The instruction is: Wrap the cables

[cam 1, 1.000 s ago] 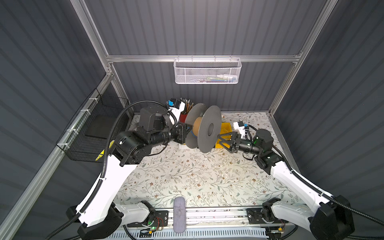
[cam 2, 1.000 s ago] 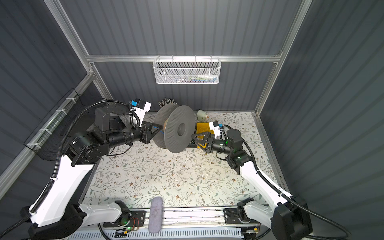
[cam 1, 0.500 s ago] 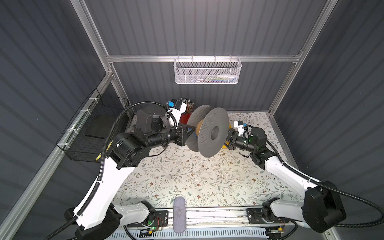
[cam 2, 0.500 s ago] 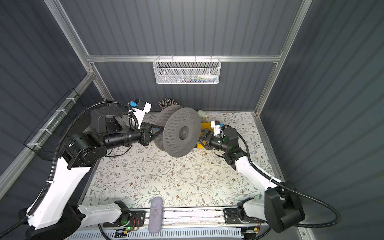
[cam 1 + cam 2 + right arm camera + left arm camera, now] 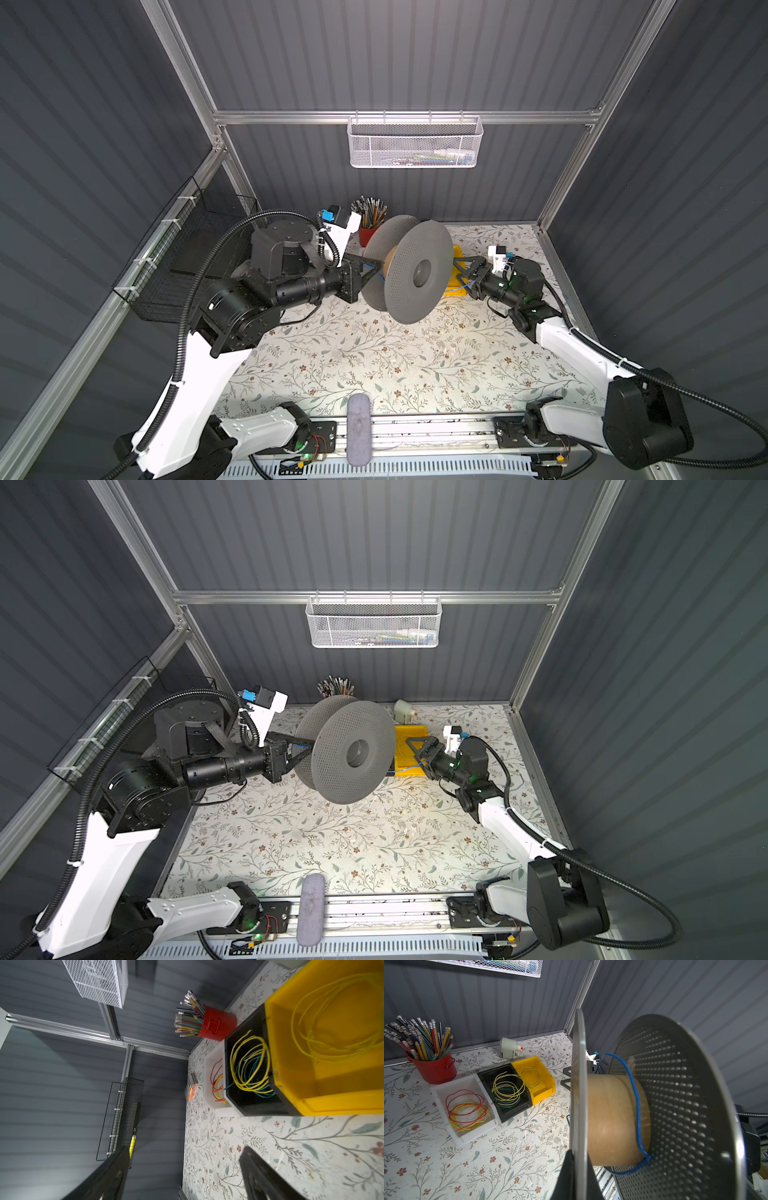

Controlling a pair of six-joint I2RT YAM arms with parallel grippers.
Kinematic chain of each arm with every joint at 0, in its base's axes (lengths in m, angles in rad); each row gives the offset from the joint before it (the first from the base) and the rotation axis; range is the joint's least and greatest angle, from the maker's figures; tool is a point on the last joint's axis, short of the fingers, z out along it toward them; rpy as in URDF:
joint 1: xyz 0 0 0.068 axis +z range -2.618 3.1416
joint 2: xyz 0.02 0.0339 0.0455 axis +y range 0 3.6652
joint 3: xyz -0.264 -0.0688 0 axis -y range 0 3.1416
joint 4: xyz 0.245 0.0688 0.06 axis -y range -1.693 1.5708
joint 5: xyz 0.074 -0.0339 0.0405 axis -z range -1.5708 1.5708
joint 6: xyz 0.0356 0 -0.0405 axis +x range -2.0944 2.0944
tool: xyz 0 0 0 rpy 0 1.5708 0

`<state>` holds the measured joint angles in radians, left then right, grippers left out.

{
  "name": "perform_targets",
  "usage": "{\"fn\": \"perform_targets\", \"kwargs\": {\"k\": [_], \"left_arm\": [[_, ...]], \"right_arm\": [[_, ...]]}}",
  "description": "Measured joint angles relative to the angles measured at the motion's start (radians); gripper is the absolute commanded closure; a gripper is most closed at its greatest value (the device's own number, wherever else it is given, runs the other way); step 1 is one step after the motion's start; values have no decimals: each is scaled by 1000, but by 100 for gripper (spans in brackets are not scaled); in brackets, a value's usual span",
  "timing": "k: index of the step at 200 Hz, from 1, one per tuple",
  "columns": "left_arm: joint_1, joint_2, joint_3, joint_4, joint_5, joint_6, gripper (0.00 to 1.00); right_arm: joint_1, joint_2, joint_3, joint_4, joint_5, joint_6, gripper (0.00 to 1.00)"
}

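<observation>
Left wall: 1 black wire basket, a yellow thing inside, too small to tell.

Left hand clamped on the rim of the near flange of 1 grey spool, held off the bench, axis roughly level. 2 perforated flanges, 1 brown core.

Back wall: 1 white mesh basket, contents unclear.

Left wrist view: 1 red cup full of pencils. Then 3 bins in a row, touching:
- white bin: red and yellow wire loops
- black bin: yellow and green loops
- yellow bin: 1 thin yellow coil

1 white plug behind them.

1 blue cable: 1 loose turn on the core against the far flange, its tail running out toward the right hand.

In both top views the spool hides the white and black bins.

Right hand spread wide over the yellow bin; its wrist view shows nothing between the fingers.
</observation>
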<state>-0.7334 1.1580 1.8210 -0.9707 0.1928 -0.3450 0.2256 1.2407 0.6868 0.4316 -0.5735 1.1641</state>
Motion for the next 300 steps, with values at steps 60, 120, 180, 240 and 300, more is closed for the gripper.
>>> {"fn": "perform_targets", "kwargs": {"k": [60,120,180,240,300], "left_arm": [[0,-11,-12,-27,21,0,100],[0,-38,-50,-87,128,16,100],[0,39,-175,-177,155,97,100],[-132,171,-172,-261,-129,164,100],[-177,400,-114,-331,-550,145,100]], "right_arm": [[-27,7,0,0,21,2,23],[-151,-11,68,-102,-22,-23,86],[-171,-5,457,-401,-97,-245,100],[-163,50,612,-547,-154,-320,100],[-81,55,673,-660,-182,-386,100]]}}
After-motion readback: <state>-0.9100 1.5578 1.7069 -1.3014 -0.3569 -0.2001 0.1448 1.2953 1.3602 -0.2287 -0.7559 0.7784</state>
